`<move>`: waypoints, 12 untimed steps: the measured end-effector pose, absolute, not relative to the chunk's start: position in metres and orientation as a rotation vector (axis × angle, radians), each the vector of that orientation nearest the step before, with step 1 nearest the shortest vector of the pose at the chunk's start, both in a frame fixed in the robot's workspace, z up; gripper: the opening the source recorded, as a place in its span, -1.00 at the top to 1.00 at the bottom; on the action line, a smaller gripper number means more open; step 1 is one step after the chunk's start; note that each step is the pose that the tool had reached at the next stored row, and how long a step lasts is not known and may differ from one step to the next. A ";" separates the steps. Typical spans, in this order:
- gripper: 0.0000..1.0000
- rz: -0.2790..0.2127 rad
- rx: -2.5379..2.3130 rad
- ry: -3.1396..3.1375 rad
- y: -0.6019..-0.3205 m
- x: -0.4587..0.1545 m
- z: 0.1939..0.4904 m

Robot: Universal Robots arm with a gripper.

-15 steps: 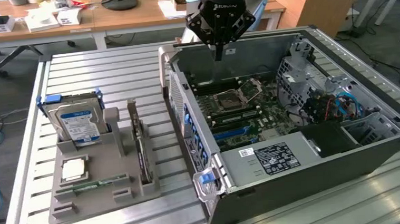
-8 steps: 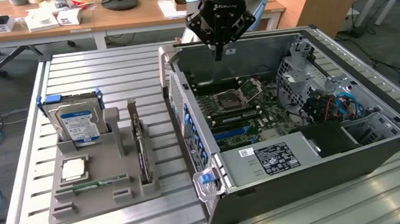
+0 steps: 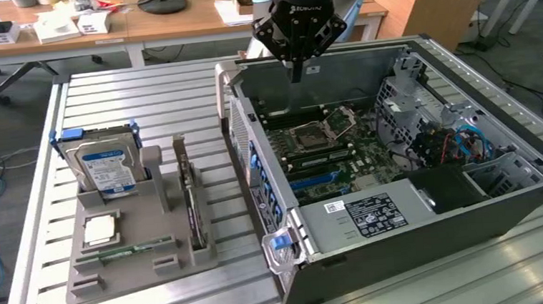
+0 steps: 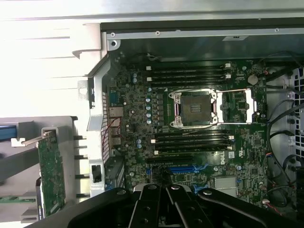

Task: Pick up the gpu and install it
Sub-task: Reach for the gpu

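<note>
Pincer point(image 3: 296, 75) shut, empty, hung above case point(image 3: 422, 256) far wall. Gpu point(image 3: 191, 200) stood on edge in holder point(image 3: 117, 270), exterior view's left, well apart. Grip judged best squared across thin top edge.

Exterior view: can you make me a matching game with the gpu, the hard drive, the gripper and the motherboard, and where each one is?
1 gpu
2 hard drive
3 gripper
4 motherboard

A inside the open computer case
B shut, empty, above the case
C on edge in the grey holder, on its side nearest the case
D upright in the holder, blue-and-white label

Pairs: 1-C, 2-D, 3-B, 4-A
</note>
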State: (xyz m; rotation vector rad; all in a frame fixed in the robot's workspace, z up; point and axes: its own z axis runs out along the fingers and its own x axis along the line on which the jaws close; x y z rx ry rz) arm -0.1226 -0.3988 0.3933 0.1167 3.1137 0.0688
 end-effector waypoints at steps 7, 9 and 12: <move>0.79 0.069 0.117 3.112 -0.399 -0.146 0.393; 0.79 0.069 0.117 3.111 -0.399 -0.152 0.393; 0.79 0.069 0.117 3.111 -0.399 -0.162 0.393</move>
